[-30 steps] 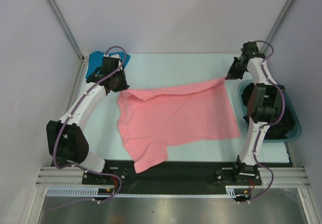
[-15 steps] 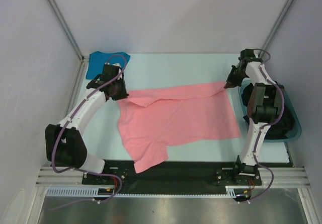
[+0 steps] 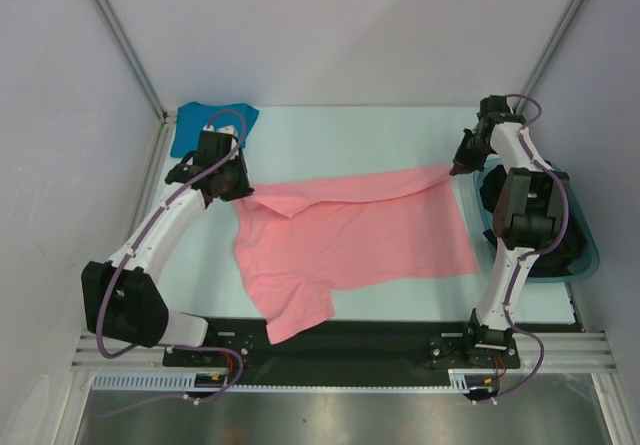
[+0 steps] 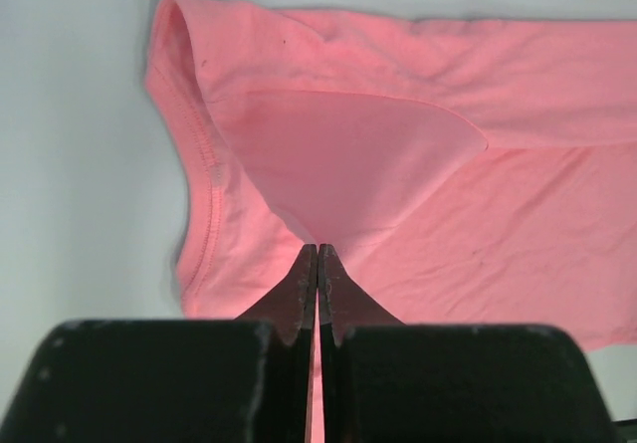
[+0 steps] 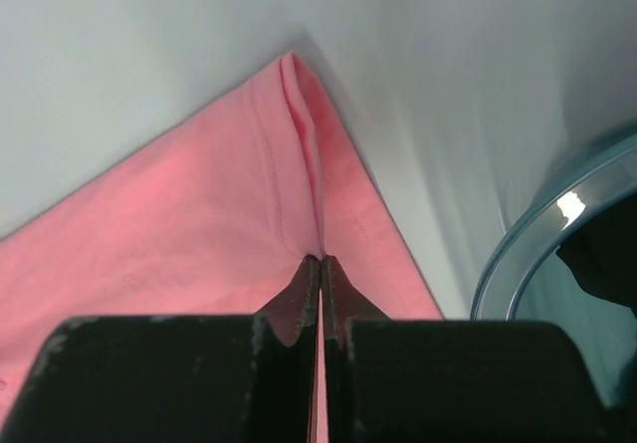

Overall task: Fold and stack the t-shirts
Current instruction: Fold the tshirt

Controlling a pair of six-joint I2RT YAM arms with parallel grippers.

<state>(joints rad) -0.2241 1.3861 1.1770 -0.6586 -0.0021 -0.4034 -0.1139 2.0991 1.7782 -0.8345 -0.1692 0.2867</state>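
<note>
At table [image 3: 350, 130] centre we find the salmon t-shirt [image 3: 350, 235], far corners clamped by left gripper [image 4: 318, 254] (10 o'clock) and right gripper [image 5: 320, 261] (2 o'clock). Teal t-shirt [image 3: 192, 127]: 11 o'clock. Right arm [image 3: 522, 215] partly hides tub [image 3: 588, 255], 3 o'clock.

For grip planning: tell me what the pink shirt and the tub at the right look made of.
Pink shirt: soft matte knit fabric, likely cotton; stitched hem and creases show. Tub: translucent teal plastic, probably; glossy highlight on its rim.

Table [image 3: 350, 130], pink shirt [image 3: 350, 235], teal shirt [image 3: 190, 125], tub [image 3: 588, 257]
</note>
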